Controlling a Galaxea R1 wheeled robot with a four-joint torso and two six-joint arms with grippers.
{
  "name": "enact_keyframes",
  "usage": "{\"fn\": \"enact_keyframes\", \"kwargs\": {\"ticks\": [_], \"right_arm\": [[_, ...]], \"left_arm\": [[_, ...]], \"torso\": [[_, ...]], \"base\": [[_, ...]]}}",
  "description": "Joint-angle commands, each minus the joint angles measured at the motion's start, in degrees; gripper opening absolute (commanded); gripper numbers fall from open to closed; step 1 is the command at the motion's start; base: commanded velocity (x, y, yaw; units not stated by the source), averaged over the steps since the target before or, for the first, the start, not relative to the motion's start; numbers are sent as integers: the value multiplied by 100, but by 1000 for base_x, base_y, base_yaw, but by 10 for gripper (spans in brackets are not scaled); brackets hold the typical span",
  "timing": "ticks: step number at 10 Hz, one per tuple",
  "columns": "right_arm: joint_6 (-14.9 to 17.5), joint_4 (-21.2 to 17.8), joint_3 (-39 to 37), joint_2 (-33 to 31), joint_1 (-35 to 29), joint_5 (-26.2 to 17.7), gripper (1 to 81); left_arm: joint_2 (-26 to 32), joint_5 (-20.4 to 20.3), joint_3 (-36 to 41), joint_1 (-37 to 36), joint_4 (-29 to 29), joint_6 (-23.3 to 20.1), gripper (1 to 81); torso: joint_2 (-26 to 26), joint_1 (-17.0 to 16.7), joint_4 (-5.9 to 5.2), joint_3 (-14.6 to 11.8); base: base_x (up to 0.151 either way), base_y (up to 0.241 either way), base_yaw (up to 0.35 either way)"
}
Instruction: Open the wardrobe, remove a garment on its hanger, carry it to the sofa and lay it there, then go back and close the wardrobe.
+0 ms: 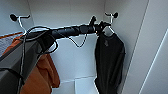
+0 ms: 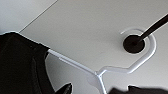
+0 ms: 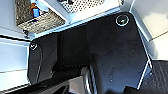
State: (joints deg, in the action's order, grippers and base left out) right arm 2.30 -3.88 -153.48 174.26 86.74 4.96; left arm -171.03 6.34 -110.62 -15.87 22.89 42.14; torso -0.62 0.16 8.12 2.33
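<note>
One garment (image 1: pixel 109 60) just below left jaws.

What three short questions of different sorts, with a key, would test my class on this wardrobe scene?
1. True or false: the black garment hangs on a white hanger inside the open wardrobe.
2. Multiple choice: the left gripper is A) down at the wardrobe floor, B) up by the black garment's hanger, C) on the orange garment.
3. Short answer: what does the hanger's hook loop over in the left wrist view?

Key
1. True.
2. B. The left arm reaches across from the picture's left to the hanger's neck; its fingers are open.
3. A dark peg on the wardrobe wall.
</note>
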Motion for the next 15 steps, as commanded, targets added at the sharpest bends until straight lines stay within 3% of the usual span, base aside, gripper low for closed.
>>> {"fn": "enact_keyframes", "kwargs": {"ticks": [1,9,14,15], "right_arm": [[7,-17,-23,23,-222,-303,811],[-1,-17,-14,76,-126,-294,811],[7,-17,-23,102,-125,-302,811],[-2,-17,-23,102,-125,-294,811]], "left_arm": [[-159,-238,-91,-1141,31,4,811],[-713,-353,-619,-1071,-224,4,811],[-757,-493,-426,-1054,-259,4,811],[-758,-590,-338,-1062,-285,4,10]], "torso": [[0,0,0,0],[0,0,0,0],[0,0,0,0],[0,0,0,0]], "base": [[0,0,0],[0,0,0],[0,0,0],[0,0,0]]}}
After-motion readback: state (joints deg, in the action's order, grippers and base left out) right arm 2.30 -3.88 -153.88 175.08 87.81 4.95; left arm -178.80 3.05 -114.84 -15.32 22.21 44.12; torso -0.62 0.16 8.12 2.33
